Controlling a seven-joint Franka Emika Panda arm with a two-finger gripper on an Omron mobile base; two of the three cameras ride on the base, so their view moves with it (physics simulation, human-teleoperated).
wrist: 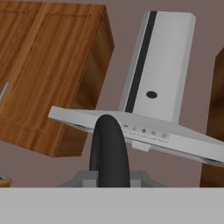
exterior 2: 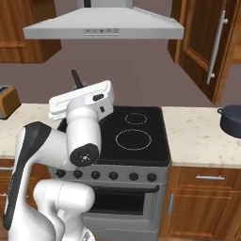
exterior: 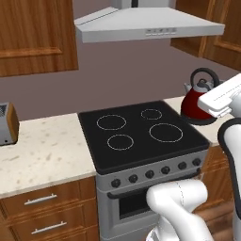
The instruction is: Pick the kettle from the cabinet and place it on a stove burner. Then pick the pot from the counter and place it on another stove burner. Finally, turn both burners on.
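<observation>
The red kettle (exterior: 196, 102) hangs in the air by the right side of the black cooktop (exterior: 141, 136), partly behind my white hand. My gripper (wrist: 109, 176) is shut on its black arched handle (wrist: 109, 148), whose tip also pokes up behind the hand (exterior 2: 76, 79). On the glass I see the small burner circle (exterior: 151, 114) and the largest one (exterior: 165, 132). The dark pot (exterior 2: 231, 120) sits on the beige counter (exterior 2: 197, 136) right of the stove. The cabinet door (exterior 2: 200, 42) with its silver bar handle stands open at the upper right.
A grey range hood (exterior: 146, 26) hangs over the stove. A toaster (exterior: 7, 123) stands on the left counter. Black knobs (exterior: 149, 174) line the stove front, with wood drawers (exterior: 44, 200) to the left and wall cabinets (exterior: 35, 33) above.
</observation>
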